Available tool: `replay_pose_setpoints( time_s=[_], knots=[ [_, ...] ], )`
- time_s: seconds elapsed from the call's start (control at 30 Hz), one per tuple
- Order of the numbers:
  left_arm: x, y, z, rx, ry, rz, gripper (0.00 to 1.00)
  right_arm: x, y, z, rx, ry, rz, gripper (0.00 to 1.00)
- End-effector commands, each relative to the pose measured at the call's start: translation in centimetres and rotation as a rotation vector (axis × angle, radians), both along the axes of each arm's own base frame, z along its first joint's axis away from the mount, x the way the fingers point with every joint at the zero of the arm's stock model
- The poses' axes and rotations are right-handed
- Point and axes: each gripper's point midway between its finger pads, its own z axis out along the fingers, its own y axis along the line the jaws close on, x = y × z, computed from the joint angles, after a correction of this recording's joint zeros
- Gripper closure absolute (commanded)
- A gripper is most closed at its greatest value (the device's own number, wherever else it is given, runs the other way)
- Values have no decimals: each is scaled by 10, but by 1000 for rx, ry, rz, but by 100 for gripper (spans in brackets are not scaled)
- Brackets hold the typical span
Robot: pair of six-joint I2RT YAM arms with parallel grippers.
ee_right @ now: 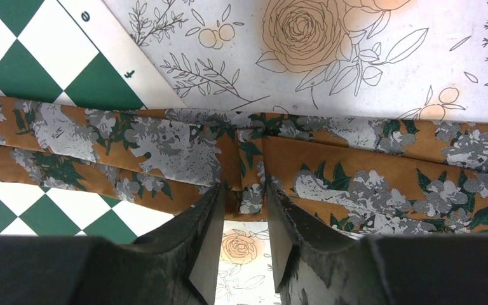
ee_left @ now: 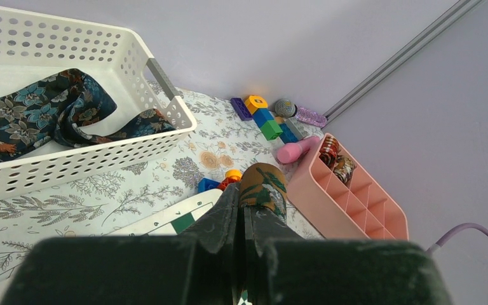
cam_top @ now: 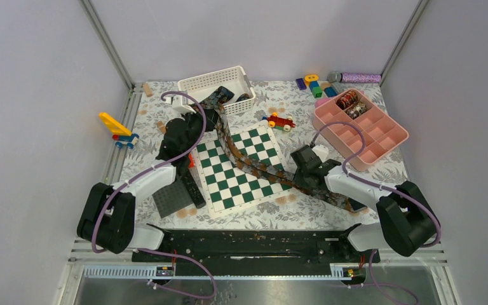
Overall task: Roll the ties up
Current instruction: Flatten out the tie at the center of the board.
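A long brown floral tie [cam_top: 254, 166] runs from the white basket [cam_top: 198, 82] diagonally over the chessboard [cam_top: 229, 184] to the table's front right. My left gripper [ee_left: 249, 196] is shut on one end of the tie [ee_left: 264, 184], held above the table near the basket. Over the tie's other stretch [ee_right: 165, 143], beside the board's corner, my right gripper [ee_right: 244, 198] points down, jaws apart, with a puckered fold of fabric between its fingertips. A dark blue floral tie [ee_left: 51, 111] lies in the basket. Small rolled ties [cam_top: 349, 101] sit in the pink tray [cam_top: 381, 136].
Toy blocks [cam_top: 318, 86] and a glittery purple cylinder [cam_top: 359, 77] line the back edge. A toy car [cam_top: 281, 121] stands behind the chessboard. A black baseplate [cam_top: 175, 197] lies by the left arm, and a yellow toy [cam_top: 117, 127] at the far left.
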Motion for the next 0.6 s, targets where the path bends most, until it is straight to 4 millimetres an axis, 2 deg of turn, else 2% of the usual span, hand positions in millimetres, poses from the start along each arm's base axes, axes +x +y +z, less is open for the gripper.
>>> replay_pose_setpoints(
  time_s=[0.0,0.17,0.3,0.57],
  knots=[
    [1,-2,17,-26,-63,-18,100,14,4,9,14,-30,-2,64],
    [2,-3,15,-23,-60,-19,100,13,0,6,2,-27,-18,72],
    [2,-3,13,-20,-59,-21,100,12,-6,3,-12,-28,-34,74],
    [4,-8,5,-15,-41,-40,100,6,-25,4,-60,-39,-110,98]
  ],
)
